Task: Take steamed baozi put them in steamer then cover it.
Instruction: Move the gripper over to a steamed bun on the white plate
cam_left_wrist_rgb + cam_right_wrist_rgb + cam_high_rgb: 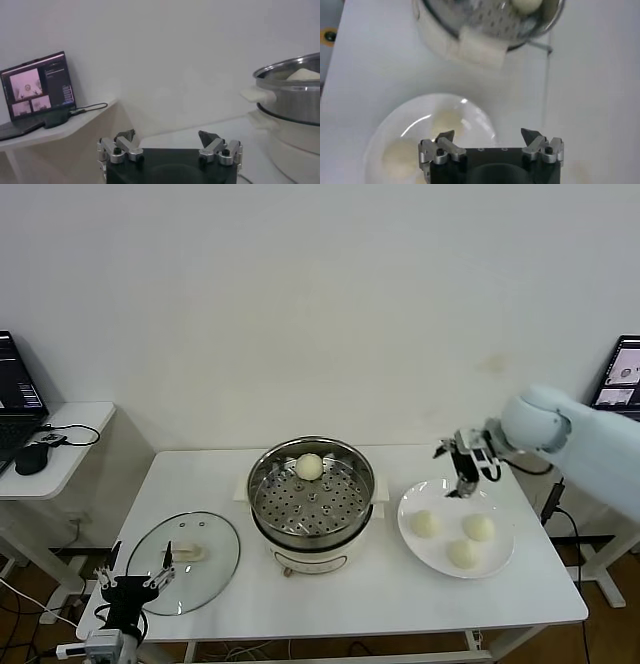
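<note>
In the middle of the head view we see the steamer standing on the white worktop, its steel basket uncovered, with one steamed baozi lying on the perforated bottom toward the far rim. To the right of centre, a flat white plate holds three more buns, set near one another. In the lower left of the frame, the cover lies flat on the worktop, its cream handle up. Our right claw hangs at the right of the frame, over the far edge of the plate, its jaws spread wide and empty; in the right wrist view the same claw shows both fingers well apart above the plate, with the steamer's side handle further up in that picture. Our left claw sits at the bottom left of the head view, low by the near edge of the cover, also wide and holding nothing. In the left wrist view its fingers stand apart, and a laptop rests on a side table in the left of that picture.
</note>
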